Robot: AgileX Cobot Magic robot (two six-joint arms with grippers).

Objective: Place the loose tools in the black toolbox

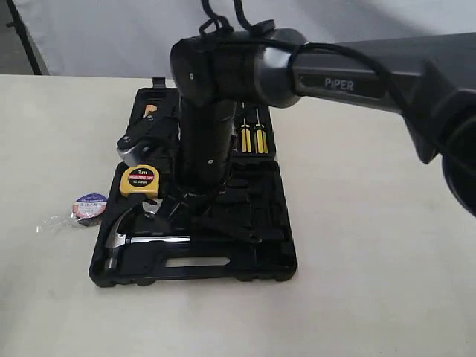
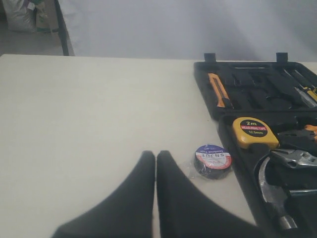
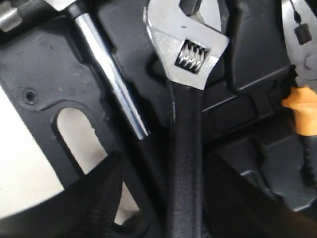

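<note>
Right fingers [image 3: 104, 203] stand released astride the silver black-handled adjustable wrench [image 3: 184, 148], which lies in the black moulded plastic toolbox [image 1: 277, 262]. Left fingers [image 2: 136, 198] are clenched on nothing, high over the beige desk, well away from the small dark wrapped tape roll [image 2: 213, 159].

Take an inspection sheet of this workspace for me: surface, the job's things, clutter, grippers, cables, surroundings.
Surface: pale table, plain top.
Job's things: black toolbox open flat; claw hammer in its near half; adjustable wrench lying in the box beside the hammer's shaft; tape roll on the table beside the box, not in it.
Clutter: yellow tape measure, orange-handled pliers and yellow-handled screwdrivers, all in the box.
Grippers: left gripper shut, empty, over the table; right gripper open, fingers either side of the wrench handle.
Cables: black cables looped on the right arm.
Surroundings: white backdrop behind the table.
</note>
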